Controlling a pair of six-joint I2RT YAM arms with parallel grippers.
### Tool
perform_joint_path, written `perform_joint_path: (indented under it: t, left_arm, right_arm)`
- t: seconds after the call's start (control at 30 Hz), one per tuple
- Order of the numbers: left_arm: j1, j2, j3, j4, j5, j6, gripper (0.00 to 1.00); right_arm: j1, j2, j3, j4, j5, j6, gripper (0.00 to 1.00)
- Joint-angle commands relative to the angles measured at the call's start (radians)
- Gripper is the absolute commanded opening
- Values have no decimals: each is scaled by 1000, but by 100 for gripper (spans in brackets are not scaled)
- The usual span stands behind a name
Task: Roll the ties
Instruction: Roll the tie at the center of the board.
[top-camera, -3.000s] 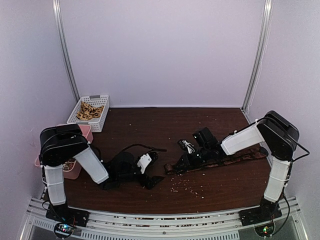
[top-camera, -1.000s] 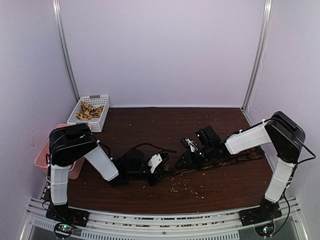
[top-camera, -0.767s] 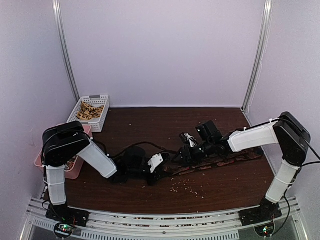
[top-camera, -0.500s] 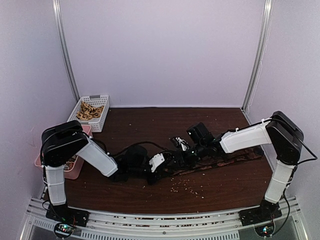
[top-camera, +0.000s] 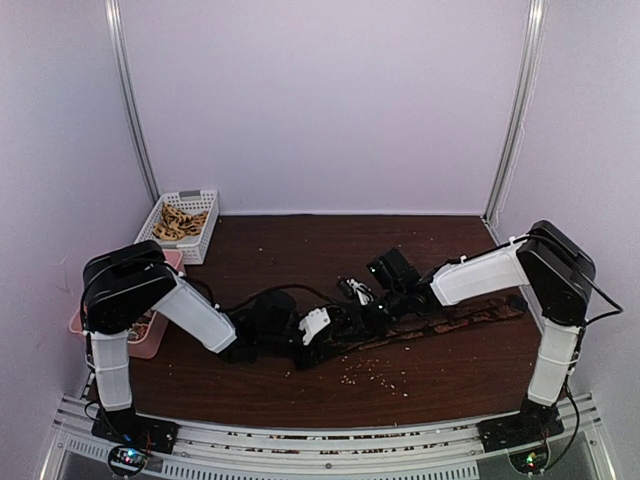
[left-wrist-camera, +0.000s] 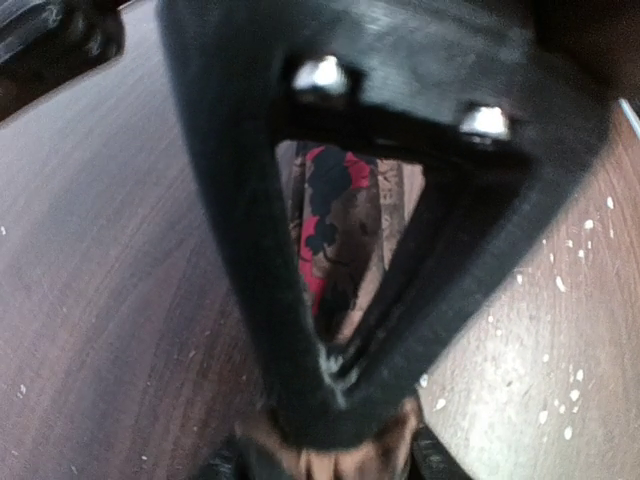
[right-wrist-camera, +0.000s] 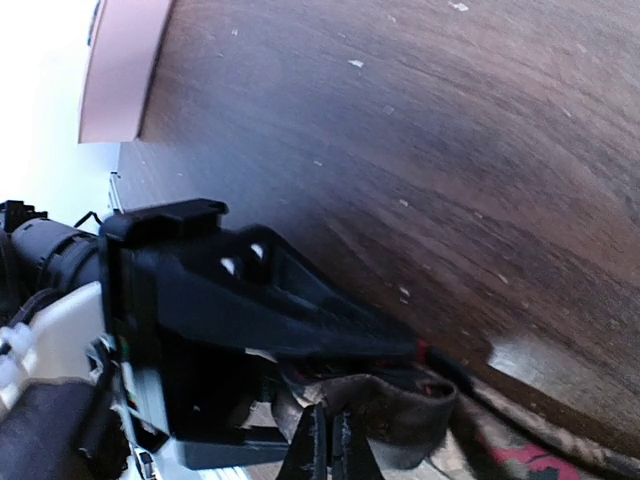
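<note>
Brown tie (top-camera: 468, 318), its end pinched by the right gripper (top-camera: 350, 308) alone, which has slid left to meet the left gripper (top-camera: 328, 332), so rolling looks begun.

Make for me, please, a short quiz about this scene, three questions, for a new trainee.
1. True or false: the tie lies inside the white basket.
2. Where are the left gripper and the right gripper together? A: at the tie's left end. B: at its right end. C: over the basket.
3. What small things are scattered on the table, on the near side of the tie?
Key: 1 false, it lies on the table. 2 A. 3 pale crumbs.
</note>
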Motion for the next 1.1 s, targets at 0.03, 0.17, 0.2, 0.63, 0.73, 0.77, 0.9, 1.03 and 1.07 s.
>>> perform_joint_path:
  t: [0.03, 0.17, 0.2, 0.63, 0.73, 0.77, 0.9, 1.03, 1.07]
  left_arm:
    - [4, -11, -84, -11, -40, -10, 57]
    - [4, -14, -122, 118, -54, -33, 64]
    - [4, -8, -126, 148, -56, -38, 66]
    - [-42, 161, -37, 379, -113, -123, 80]
    - [-52, 184, 5, 356, -123, -132, 77]
    - [-54, 190, 15, 349, -122, -132, 75]
    - [-54, 200, 44, 305, -128, -138, 63]
    - [-54, 195, 38, 263, -143, -139, 43]
    - [-54, 190, 34, 240, -146, -134, 39]
  right_arm:
    - [-38, 21, -100, 67, 18, 21, 0]
    - [-68, 5, -163, 163, -21, 64, 0]
    - [-77, 4, -178, 196, -35, 82, 0]
    - [-88, 38, -195, 325, -87, 171, 0]
    - [-87, 39, -198, 331, -87, 176, 0]
    - [-86, 39, -200, 333, -87, 178, 0]
    - [-81, 38, -195, 342, -88, 187, 0]
    - [-78, 34, -193, 362, -98, 206, 0]
    - [-78, 30, -192, 362, -100, 209, 0]
